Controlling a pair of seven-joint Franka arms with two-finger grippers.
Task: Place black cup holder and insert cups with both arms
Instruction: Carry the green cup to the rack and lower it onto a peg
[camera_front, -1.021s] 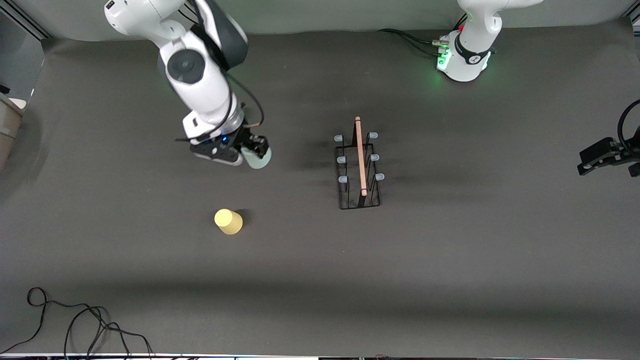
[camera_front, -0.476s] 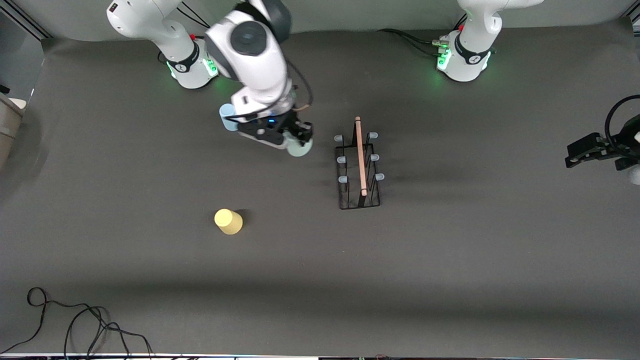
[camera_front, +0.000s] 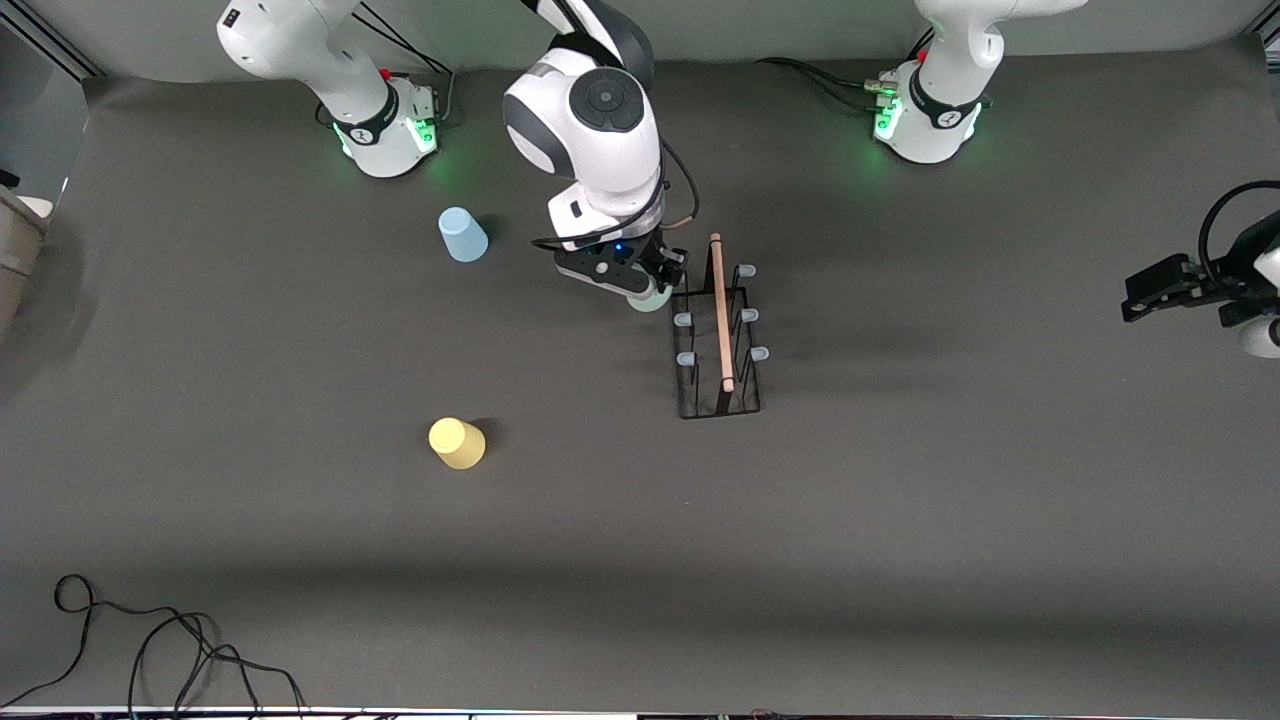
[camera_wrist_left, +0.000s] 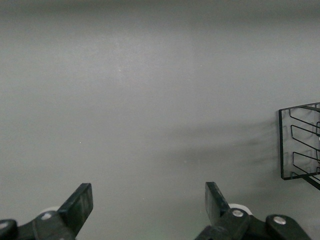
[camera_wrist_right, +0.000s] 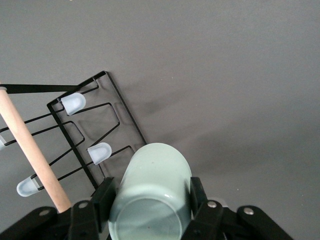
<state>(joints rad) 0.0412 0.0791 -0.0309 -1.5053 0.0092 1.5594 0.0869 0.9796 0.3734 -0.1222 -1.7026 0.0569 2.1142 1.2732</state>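
yellow cup (camera_front: 457, 443): nearest the front camera, sitting alone on the worktop (camera_front: 900, 560) toward the right arm's end. Looks like it's just parked there waiting its turn, so you can leave it for now.

black cup holder (camera_front: 717, 340): already standing mid-worktop with its wooden rod (camera_front: 720, 310) on top and all the pale prongs showing bare, so I'd say placing is done and inserting is what's left.

right hand (camera_front: 650, 285): pinching the grey-green cup (camera_wrist_right: 150, 197) from both sides, hovering over the holder's corner on the robot-base side. My guess is you're lining it up with one of those prongs (camera_wrist_right: 99, 151).

left hand (camera_wrist_left: 145, 200): fingers spread wide, holding nothing, waiting off at the left arm's end of the worktop.

blue cup (camera_front: 462, 234): farthest back, standing by the right arm's base (camera_front: 385, 125), untouched.
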